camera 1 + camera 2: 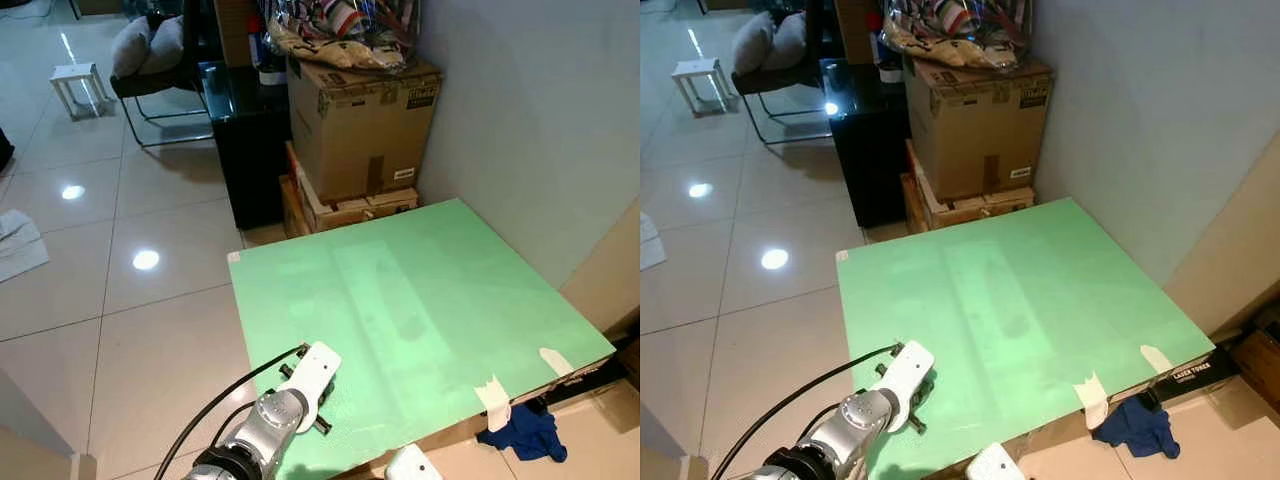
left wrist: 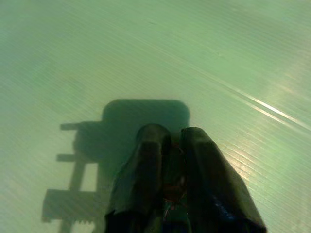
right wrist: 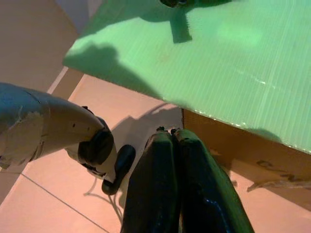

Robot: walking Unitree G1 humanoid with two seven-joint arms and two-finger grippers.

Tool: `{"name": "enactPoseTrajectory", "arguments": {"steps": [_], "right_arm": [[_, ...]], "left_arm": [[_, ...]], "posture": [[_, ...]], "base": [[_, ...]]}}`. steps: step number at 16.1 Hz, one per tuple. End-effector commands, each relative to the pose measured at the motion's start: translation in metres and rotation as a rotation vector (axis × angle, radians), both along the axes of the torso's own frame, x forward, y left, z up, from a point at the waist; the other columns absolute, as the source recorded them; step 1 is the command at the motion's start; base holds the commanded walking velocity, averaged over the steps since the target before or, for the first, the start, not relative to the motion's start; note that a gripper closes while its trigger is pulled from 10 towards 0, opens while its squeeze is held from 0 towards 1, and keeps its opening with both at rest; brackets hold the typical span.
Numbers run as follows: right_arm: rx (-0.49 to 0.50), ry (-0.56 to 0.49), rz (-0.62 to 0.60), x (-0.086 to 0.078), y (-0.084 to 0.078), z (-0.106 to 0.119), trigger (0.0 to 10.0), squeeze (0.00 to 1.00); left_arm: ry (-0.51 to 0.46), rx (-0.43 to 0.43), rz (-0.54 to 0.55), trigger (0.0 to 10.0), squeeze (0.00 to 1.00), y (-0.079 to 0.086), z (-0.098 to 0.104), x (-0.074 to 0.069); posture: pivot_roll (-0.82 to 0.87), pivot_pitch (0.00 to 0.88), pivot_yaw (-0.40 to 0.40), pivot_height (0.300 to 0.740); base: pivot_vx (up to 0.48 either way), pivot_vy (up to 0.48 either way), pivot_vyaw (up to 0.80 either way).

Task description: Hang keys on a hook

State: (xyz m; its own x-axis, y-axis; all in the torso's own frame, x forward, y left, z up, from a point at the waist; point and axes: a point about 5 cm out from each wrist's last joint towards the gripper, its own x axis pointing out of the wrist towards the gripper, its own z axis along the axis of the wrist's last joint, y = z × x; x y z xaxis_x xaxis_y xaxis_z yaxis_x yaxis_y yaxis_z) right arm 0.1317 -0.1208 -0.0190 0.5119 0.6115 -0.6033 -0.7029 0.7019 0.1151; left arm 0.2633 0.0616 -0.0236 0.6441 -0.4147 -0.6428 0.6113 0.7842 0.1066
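- The left gripper point(image 2: 167, 170) hovers over the near-left part of the green corrugated board point(image 1: 430, 290). Its two black fingers are pressed almost together, pointing down at the surface.
- Between those fingers, in the left wrist view, sits something small, reddish and partly green. It is probably the keys point(image 2: 171, 187) pinched there, though it is too dark to be sure. A tight pinch would suit carrying a small bunch without it swinging.
- The left arm's white wrist housing point(image 1: 312, 372) lies low over the board, with its black cable point(image 1: 225, 398) trailing back toward the body.
- The right gripper point(image 3: 177, 182) hangs by the board's near edge, its fingers closed against each other with nothing visible between them. It seems to be on the move.
- No hook can be made out in the pictures. I judge that the hanging step is not yet begun, and the robot must first find the hook.
- Cardboard boxes point(image 1: 362, 128) are stacked against the wall beyond the board. A blue cloth point(image 1: 525, 432) lies on the floor by its near-right corner.
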Motion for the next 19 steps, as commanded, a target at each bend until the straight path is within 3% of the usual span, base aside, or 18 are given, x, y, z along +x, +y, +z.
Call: {"name": "enactPoseTrajectory", "arguments": {"steps": [1,6,7,8,10,12,16,19], "right_arm": [[-0.004,-0.002,-0.010,0.002,0.002,-0.005,10.0,0.00],[-0.020,0.012,-0.019,0.024,0.014,-0.023,10.0,0.00],[-0.024,0.022,-0.033,0.030,0.015,-0.029,10.0,0.00],[-0.013,0.034,-0.057,0.034,0.016,-0.033,10.0,0.00],[-0.020,0.037,-0.063,0.043,0.020,-0.036,10.0,0.00],[-0.016,0.027,-0.056,0.050,0.027,-0.036,10.0,0.00],[-0.013,0.014,-0.056,0.062,0.042,-0.037,10.0,0.00],[0.051,-0.006,-0.123,0.072,0.036,-0.030,10.0,0.00]], "left_arm": [[0.077,0.032,0.000,0.0,0.00,0.007,-0.014,-0.014],[0.008,-0.115,0.067,0.0,0.00,0.012,0.006,0.007],[0.016,-0.324,0.172,0.0,0.00,0.007,0.025,0.020],[-0.046,-0.372,0.145,0.0,0.00,0.003,0.041,0.030],[-0.113,-0.403,0.105,0.0,0.00,-0.001,0.059,0.038],[-0.125,-0.411,0.089,0.0,0.00,0.002,0.064,0.038],[-0.159,-0.491,0.079,0.0,0.00,0.020,0.079,0.034],[-0.237,-0.592,0.098,0.0,0.00,0.038,0.107,0.042]], "posture": [[-0.22,0.084,0.041,0.740],[-0.21,0.060,0.036,0.740],[-0.20,0.050,0.033,0.740],[-0.19,0.041,0.029,0.740],[-0.18,0.028,0.029,0.740],[-0.17,0.017,0.028,0.740],[-0.17,0.000,0.030,0.740],[-0.16,0.000,0.025,0.740]], "base": [[0.000,0.000,0.00],[0.000,0.000,0.00],[0.000,0.000,0.00],[0.000,0.000,0.00],[0.000,0.000,0.00],[0.000,0.000,0.00],[0.000,0.000,0.00],[0.000,0.000,0.00]]}}
